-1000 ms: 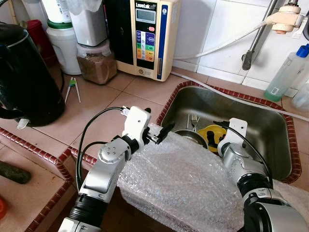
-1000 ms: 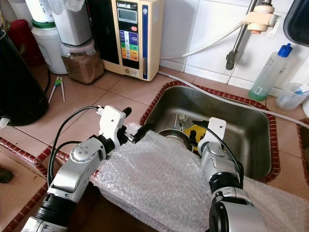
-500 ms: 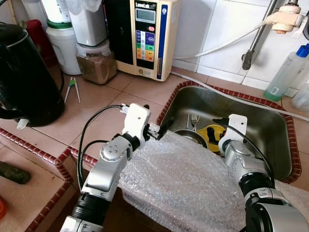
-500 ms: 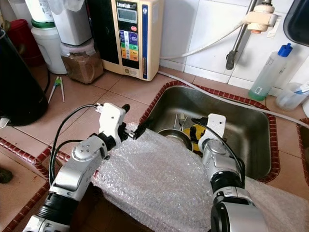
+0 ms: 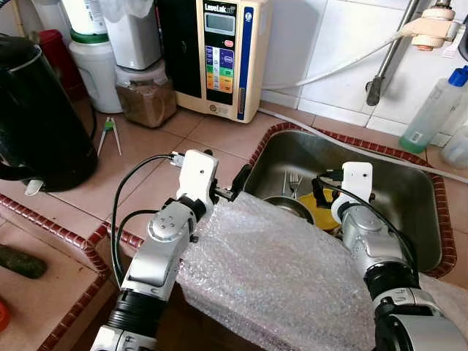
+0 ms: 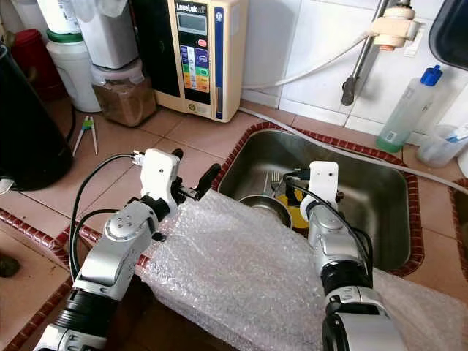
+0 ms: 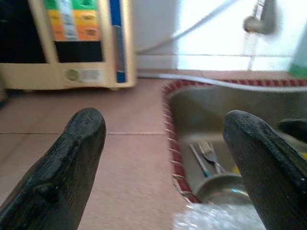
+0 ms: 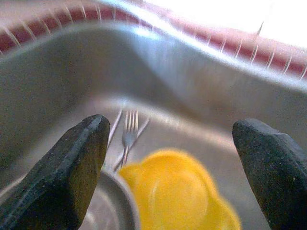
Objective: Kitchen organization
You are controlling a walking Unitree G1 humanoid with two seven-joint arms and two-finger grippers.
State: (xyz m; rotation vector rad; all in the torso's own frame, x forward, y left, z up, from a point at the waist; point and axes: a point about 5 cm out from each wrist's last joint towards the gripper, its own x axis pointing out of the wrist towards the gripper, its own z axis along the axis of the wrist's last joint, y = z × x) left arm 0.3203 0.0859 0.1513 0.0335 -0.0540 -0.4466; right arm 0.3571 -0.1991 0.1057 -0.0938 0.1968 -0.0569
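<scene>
Our left gripper (image 5: 235, 183) and right gripper (image 5: 319, 184) are both spread wide, holding nothing, the left over the counter and the right above the steel sink (image 5: 409, 191), where the yellow bowl (image 8: 177, 191), the fork (image 8: 128, 134) and a metal bowl (image 5: 289, 207) lie beyond the bubble wrap (image 5: 278, 278).

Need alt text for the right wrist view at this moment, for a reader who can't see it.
Two open black fingers frame a steel sink from above. Below lie a yellow dish, a fork and the rim of a metal bowl, slightly blurred.
</scene>
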